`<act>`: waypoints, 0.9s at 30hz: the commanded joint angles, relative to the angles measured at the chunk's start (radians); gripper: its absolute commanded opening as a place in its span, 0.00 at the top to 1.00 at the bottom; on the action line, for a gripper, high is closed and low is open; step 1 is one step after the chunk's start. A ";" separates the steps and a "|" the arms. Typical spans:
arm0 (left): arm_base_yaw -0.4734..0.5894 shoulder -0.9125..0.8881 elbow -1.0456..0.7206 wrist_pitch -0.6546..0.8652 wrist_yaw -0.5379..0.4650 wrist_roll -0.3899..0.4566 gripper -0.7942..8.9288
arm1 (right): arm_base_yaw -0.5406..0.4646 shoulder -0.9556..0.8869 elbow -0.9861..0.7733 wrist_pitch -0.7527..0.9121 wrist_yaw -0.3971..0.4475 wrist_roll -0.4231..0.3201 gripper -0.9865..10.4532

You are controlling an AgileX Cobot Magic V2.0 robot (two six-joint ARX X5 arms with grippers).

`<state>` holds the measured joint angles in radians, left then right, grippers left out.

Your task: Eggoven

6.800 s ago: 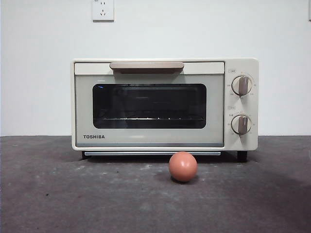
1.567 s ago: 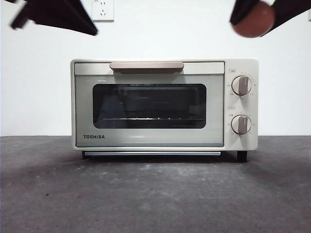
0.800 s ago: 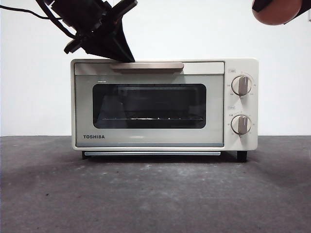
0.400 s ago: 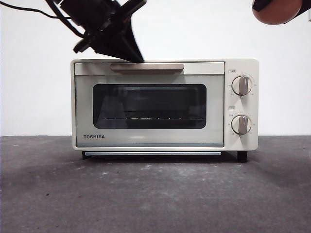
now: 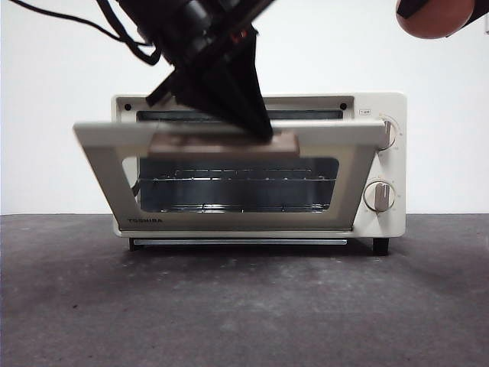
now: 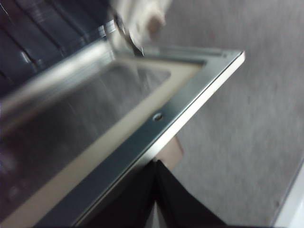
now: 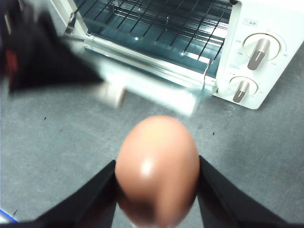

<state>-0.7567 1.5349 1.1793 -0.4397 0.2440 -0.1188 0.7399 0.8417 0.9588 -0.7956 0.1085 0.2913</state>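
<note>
The cream TOSHIBA oven [image 5: 378, 164] stands at the table's back, its glass door [image 5: 107, 153] swung about halfway down. My left gripper [image 5: 260, 130] comes down from the upper left, jaws together, with its tip pressed on the door's tan handle [image 5: 221, 144]. The left wrist view shows the door's edge [image 6: 142, 137], the handle [image 6: 173, 151] and the closed jaw tip [image 6: 156, 166]. My right gripper [image 7: 156, 164] is shut on the reddish-brown egg [image 7: 156, 166] and holds it high at the upper right [image 5: 432, 19], in front of the oven [image 7: 266, 28].
The wire rack [image 7: 152, 19] shows inside the oven cavity. Two knobs [image 5: 380, 196] sit on the oven's right side. The grey table [image 5: 244, 306] stretches in front of the oven. The left arm [image 7: 47, 61] crosses in front of the door.
The left gripper came down onto the handle and pulled the oven door from shut to about half open. The right gripper has picked the egg up off the table and holds it at the upper right.
</note>
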 commanded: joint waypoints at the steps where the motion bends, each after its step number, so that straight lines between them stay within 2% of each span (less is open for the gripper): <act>1: -0.036 0.021 0.008 -0.021 -0.012 0.001 0.91 | 0.010 0.004 0.016 0.019 0.005 -0.011 0.91; 4: -0.071 0.003 0.008 -0.050 -0.012 0.000 0.91 | 0.010 0.006 0.016 0.039 0.005 -0.011 0.91; 8: -0.061 -0.080 0.008 -0.047 -0.013 -0.013 0.91 | 0.008 0.007 0.016 0.059 0.005 -0.011 0.91; 12: 0.018 -0.217 0.008 -0.052 -0.013 -0.026 0.91 | -0.017 0.058 0.016 0.095 -0.007 -0.011 0.91; 15: 0.096 -0.340 0.000 -0.105 -0.013 -0.028 0.91 | -0.051 0.147 0.016 0.179 -0.084 -0.011 0.91; 19: 0.200 -0.506 -0.069 -0.149 -0.012 -0.029 0.91 | -0.092 0.304 0.016 0.319 -0.148 -0.005 0.91; 27: 0.317 -0.719 -0.276 -0.201 -0.012 -0.048 0.91 | -0.136 0.534 0.016 0.521 -0.164 0.012 0.91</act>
<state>-0.4393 0.8181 0.9081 -0.6449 0.2337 -0.1585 0.5995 1.3510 0.9588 -0.2989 -0.0532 0.2916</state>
